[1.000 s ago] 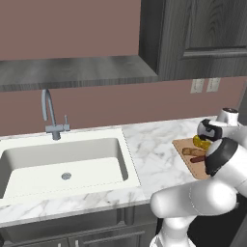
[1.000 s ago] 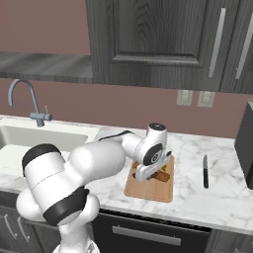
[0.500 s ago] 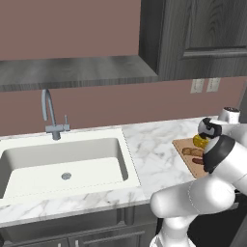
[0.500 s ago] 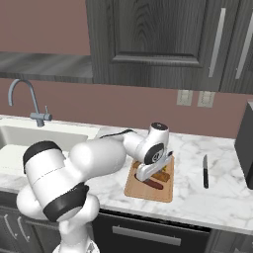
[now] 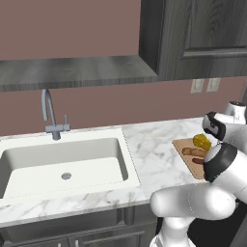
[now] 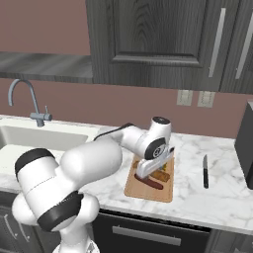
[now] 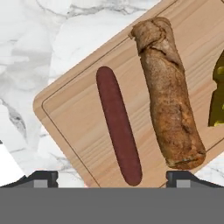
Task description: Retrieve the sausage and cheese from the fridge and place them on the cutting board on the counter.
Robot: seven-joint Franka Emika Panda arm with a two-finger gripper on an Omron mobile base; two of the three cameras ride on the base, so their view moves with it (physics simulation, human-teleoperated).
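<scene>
Both base views flank the cutting board [image 6: 148, 187]; hand view looks close down.

My arm [image 6: 89, 168] is glossy white, built of fat rounded links that swell like bulbs at each bend. Dark grey, almost black bands ring the joints, and round dark caps close off their ends. A thin dark cable runs along the top of my forearm. My wrist ends in a white block with a dark disc on its side. My two finger tips [image 7: 41, 178] are small, dark and squared
</scene>
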